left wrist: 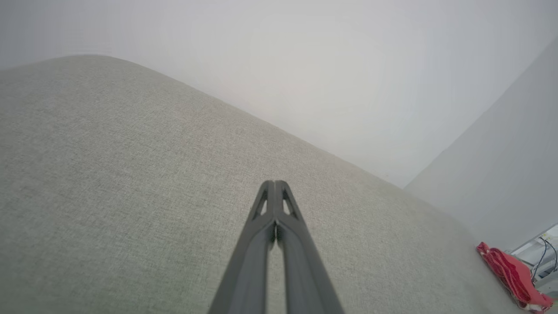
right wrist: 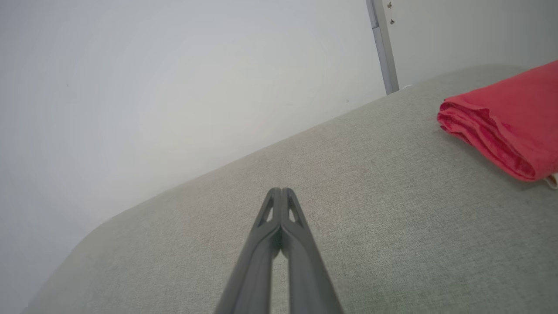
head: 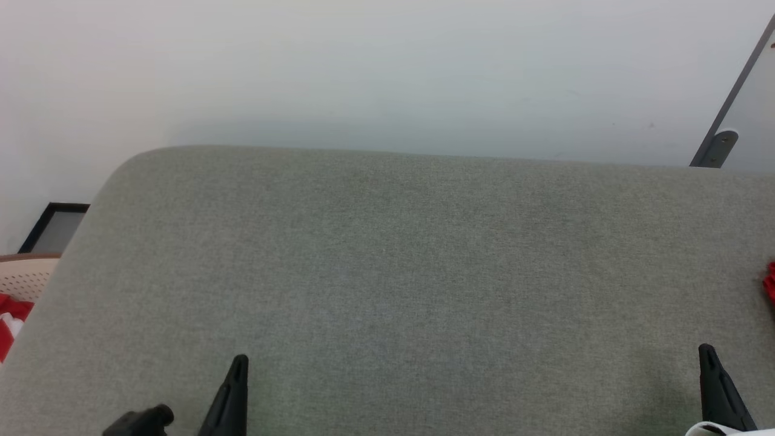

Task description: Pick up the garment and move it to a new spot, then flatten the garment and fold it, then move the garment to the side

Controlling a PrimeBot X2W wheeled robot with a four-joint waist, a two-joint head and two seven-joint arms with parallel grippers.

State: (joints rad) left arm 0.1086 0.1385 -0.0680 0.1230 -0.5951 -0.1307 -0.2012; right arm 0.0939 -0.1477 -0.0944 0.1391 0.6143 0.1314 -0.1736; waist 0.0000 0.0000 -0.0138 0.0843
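A wide grey-green cloth-covered surface [head: 387,254] with a rounded far-left corner stands against a plain pale wall [head: 363,66]. The left jaws are pressed together: in the left wrist view their two long dark fingers [left wrist: 248,261] meet at the tips and pinch nothing, hanging over bare cloth. In the head view they show at the lower left as one dark point [head: 235,393]. The right jaws are likewise pressed together on nothing. Their fingers [right wrist: 301,261] meet at the tips over the surface in the right wrist view, and they rise at the lower right of the head view [head: 717,387]. The garment [right wrist: 501,126] lies on the surface as a folded red bundle, up and to the right of the right jaws in that arm's view and apart from them. A sliver of white shows at its near edge. In the head view only a red scrap of it [head: 770,281] shows at the right edge, and the left wrist view catches it [left wrist: 510,274] near the far corner of the surface, well apart from the left jaws. Off the left edge of the surface sits a pale perforated basket [head: 27,275] with red and white cloth [head: 9,321] in it. A grey post [head: 729,100] leans at the upper right.
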